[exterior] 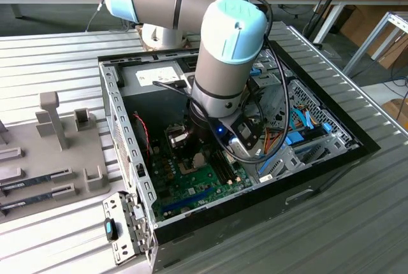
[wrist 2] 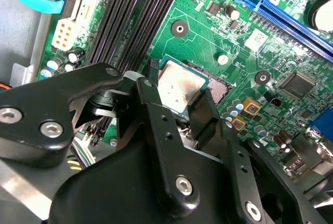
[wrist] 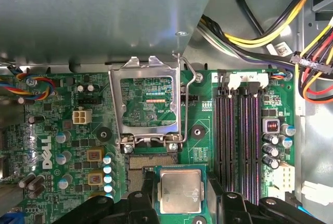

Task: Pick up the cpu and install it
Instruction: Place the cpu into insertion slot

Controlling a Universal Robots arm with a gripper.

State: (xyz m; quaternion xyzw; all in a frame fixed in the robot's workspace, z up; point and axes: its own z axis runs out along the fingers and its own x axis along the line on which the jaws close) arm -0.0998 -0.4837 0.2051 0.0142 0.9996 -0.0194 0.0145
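The cpu (wrist: 180, 190), a small silver-topped square with a green rim, sits between my gripper's (wrist: 180, 191) black fingers (wrist: 147, 193), which are shut on its two sides. It hangs just over the open socket (wrist: 150, 164) on the green motherboard (wrist: 78, 146). The socket's metal load plate (wrist: 151, 104) stands flipped up beside it. In the second wrist view the cpu (wrist 2: 179, 88) is slightly tilted above the socket (wrist 2: 221, 84), held by the gripper (wrist 2: 179, 92). In the exterior view the gripper (exterior: 199, 154) reaches down into the computer case (exterior: 127, 140).
Dark memory slots (wrist: 237, 130) run beside the socket, and a blue slot (wrist 2: 291, 21) lies further off. Bundled power cables (wrist: 270, 31) hang near the case wall. A grey tray (exterior: 51, 153) with holders and memory sticks lies at the exterior view's left.
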